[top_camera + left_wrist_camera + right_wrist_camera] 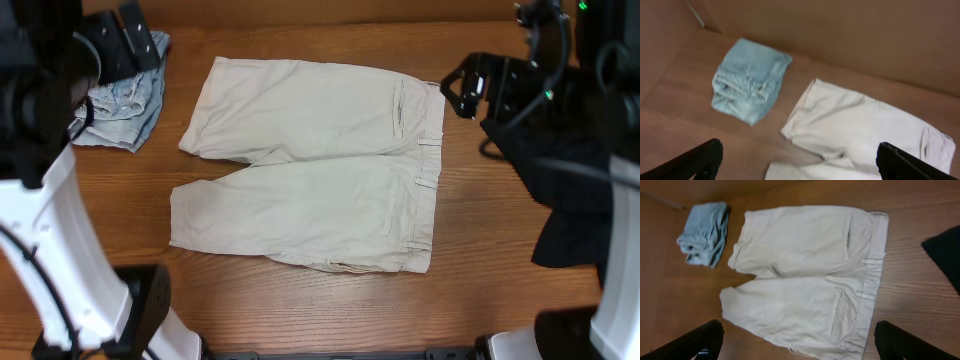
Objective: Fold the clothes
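Pale beige shorts [310, 165] lie spread flat mid-table, back pockets up, waistband to the right. A folded light-blue denim piece [125, 105] sits at the far left. Black garments [570, 190] are heaped at the right edge. My left gripper [135, 35] hovers open above the denim; its wrist view shows the denim [750, 80] and a shorts leg [860, 125] beyond empty fingers [705, 157]. My right gripper [468, 85] hangs open high beside the waistband, over the black heap's edge. Its wrist view takes in the whole shorts [805, 270], the denim [705, 232] and a black corner [945, 255].
The wooden table [300, 310] shows bare wood along its front. A brown back wall [865, 40] rises behind the far edge. White arm bases stand at the front left [60, 260] and front right [615, 300].
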Robot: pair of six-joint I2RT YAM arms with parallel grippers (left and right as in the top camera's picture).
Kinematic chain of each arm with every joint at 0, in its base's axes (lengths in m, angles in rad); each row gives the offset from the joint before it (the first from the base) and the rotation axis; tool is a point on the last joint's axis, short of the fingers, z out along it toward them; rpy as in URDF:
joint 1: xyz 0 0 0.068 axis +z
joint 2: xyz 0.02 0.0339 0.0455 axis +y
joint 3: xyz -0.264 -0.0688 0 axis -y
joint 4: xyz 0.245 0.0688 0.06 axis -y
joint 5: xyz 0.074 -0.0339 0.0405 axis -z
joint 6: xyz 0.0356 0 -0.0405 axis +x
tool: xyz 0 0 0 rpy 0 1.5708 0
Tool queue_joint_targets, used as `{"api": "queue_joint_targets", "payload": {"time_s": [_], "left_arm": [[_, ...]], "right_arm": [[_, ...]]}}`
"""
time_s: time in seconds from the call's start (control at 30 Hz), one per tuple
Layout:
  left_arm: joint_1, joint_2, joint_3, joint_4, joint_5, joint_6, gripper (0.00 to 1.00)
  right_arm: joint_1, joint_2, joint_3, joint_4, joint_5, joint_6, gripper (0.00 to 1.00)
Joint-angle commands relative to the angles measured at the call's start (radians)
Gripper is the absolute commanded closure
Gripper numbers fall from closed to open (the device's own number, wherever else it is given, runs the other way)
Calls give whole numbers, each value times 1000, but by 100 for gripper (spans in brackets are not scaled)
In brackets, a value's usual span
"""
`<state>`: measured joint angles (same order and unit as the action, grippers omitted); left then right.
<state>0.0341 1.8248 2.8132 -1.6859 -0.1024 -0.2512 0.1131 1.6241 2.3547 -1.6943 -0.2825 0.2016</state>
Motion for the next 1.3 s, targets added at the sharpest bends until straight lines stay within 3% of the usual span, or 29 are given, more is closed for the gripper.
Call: {"api": "queue_joint_targets", "payload": {"time_s": [0.0, 0.17, 0.3, 0.63, 0.83, 1.0, 1.27], "left_arm": [[-2, -131, -207, -3, 14, -89, 0], [-2, -278, -575, -3, -66, -245, 0], [-2, -332, -843, 2, -95, -355, 0], [-2, -484, -1368, 259, 0, -539, 5], [-2, -639, -1666, 424, 18, -722, 14], [-2, -680, -1883, 603, 65, -858, 14], [-2, -680, -2060, 857, 94, -991, 11]], "right_arm": [[46, -108, -49, 0, 145, 198, 0], [151, -256, -253, 0, 357, 486, 0], [209, -322, -504, 1, 447, 616, 0], [224, -310, -929, 189, 355, 666, 0], [224, -310, -969, 270, 322, 626, 0], [224, -310, -976, 269, 322, 610, 0], [224, -306, -1021, 338, 299, 653, 0]]}}
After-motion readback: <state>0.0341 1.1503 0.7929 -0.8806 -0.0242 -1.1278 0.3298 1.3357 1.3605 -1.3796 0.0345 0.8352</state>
